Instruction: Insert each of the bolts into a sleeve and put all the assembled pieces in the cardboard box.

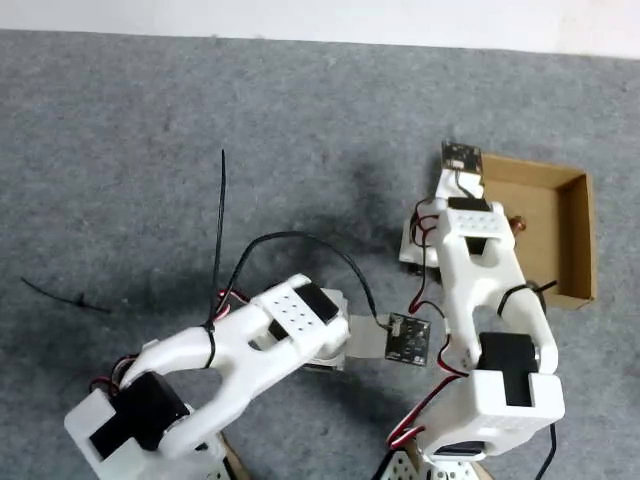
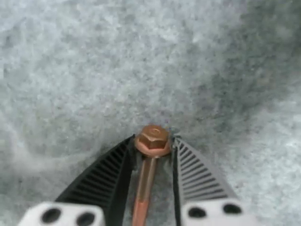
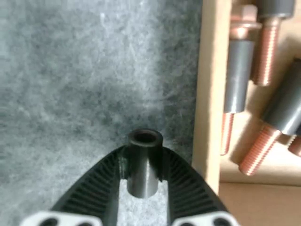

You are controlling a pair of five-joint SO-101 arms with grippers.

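A copper bolt (image 2: 149, 162) with a hex head lies lengthwise between the black ribbed fingers of my left gripper (image 2: 151, 148), which is shut on it just above the grey felt. My right gripper (image 3: 142, 157) is shut on a dark grey sleeve (image 3: 142, 162), its open bore facing outward, right beside the outer wall of the cardboard box (image 3: 209, 94). Inside the box lie several assembled pieces (image 3: 237, 80), copper bolts wearing grey sleeves. In the high view the left arm (image 1: 250, 345) reaches to the table's middle and the right arm (image 1: 480, 260) stretches toward the box (image 1: 575, 235).
Grey felt (image 1: 130, 150) covers the whole table. A black cable tie (image 1: 221, 215) stands left of centre and another (image 1: 65, 297) lies at the far left. The two wrist cameras (image 1: 408, 338) sit apart, the left one mid-table and the right one farther back by the box.
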